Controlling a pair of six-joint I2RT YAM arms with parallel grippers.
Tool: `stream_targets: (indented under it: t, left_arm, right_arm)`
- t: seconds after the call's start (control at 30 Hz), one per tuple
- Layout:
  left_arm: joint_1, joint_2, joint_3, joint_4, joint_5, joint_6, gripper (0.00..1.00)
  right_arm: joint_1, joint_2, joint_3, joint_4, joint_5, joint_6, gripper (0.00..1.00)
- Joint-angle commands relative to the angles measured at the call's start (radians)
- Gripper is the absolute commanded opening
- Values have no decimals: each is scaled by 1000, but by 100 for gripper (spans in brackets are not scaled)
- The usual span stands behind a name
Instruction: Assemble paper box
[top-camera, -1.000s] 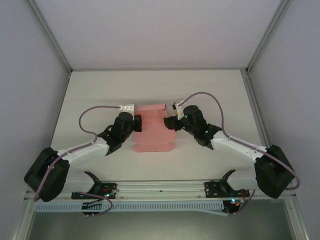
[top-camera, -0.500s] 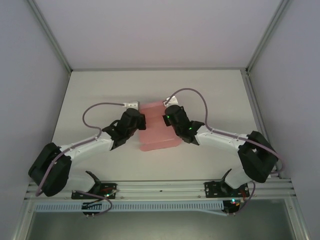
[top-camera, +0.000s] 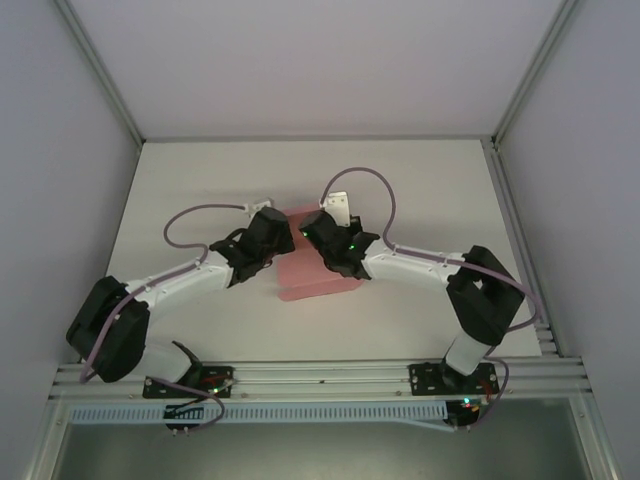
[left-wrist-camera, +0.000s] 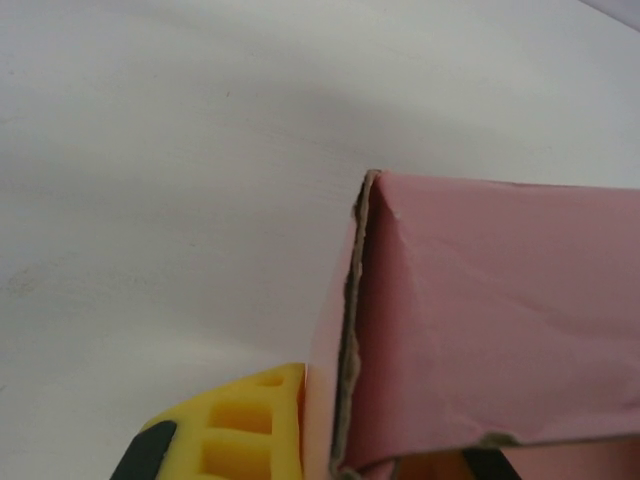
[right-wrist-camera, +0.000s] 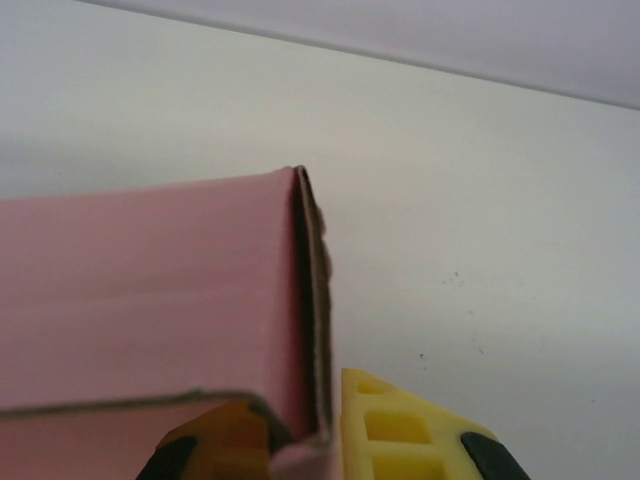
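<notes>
Convergence of the right arm on the left is the finding over the last second. Your left pincer (top-camera: 280, 236) has stayed at the left flank of the paper box (top-camera: 322, 282), and your right pincer (top-camera: 310, 234) has swept in from the right, so the two now stand just beside each other over the box's far end. Between them the box, already folded up before, is about as wide as it was, only more hidden from above. I judge the side walls have been raised, so the fold is under way but not yet locked. The box sits mid-worktop (top-camera: 190, 190), its near edge free. The overhead view hides the grip itself beneath the wrists. The left wrist view supplies it: the left pincer (left-wrist-camera: 350, 455) is clenched on an upright wall of the box (left-wrist-camera: 500, 320), its yellow pad (left-wrist-camera: 245, 430) against the outer face at a corner crease. The right wrist view shows the right pincer (right-wrist-camera: 305, 445) likewise grasping the opposite corner wall.
</notes>
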Motion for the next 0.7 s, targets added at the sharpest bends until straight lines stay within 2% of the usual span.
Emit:
stream_targets:
  t: [0.0, 0.07, 0.13, 0.17, 0.23, 0.37, 0.43, 0.47, 0.53, 0.6, 0.63, 0.67]
  left_arm:
    - [139, -3, -61, -402, -425, -168, 0]
    - [135, -2, -47, -407, -427, -142, 0]
    - [125, -11, -54, -319, -372, -33, 0]
    - [114, -24, -69, -231, -321, 57, 0]
    - [92, -55, -104, -72, -202, 155, 0]
    - [72, -82, -130, 155, 59, 270, 0]
    - [64, -72, -111, 174, 107, 282, 0]
    - [61, -62, -97, 174, 118, 289, 0]
    - [62, -45, -72, 154, 116, 291, 0]
    - [62, -36, -59, 143, 117, 296, 0]
    - [62, -34, -55, 143, 120, 296, 0]
    - [62, -32, -52, 144, 120, 300, 0]
  right_arm:
    - [-162, -5, -27, -352, 572, 156, 0]
    - [-162, -8, -26, -347, 575, 157, 0]
    - [-165, -31, -46, -248, 490, 106, 2]
    - [-162, -53, -84, -131, 415, 19, 5]
    - [-159, -111, -176, 124, 160, -104, 15]
    - [-160, -205, -353, 558, -254, -174, 25]
    - [-164, -226, -397, 692, -429, -202, 37]
    - [-162, -236, -402, 721, -503, -219, 49]
    - [-162, -254, -391, 721, -667, -240, 65]
    - [-161, -269, -364, 678, -831, -255, 85]
    - [-161, -274, -350, 650, -904, -268, 99]
    - [-160, -283, -336, 623, -950, -266, 100]
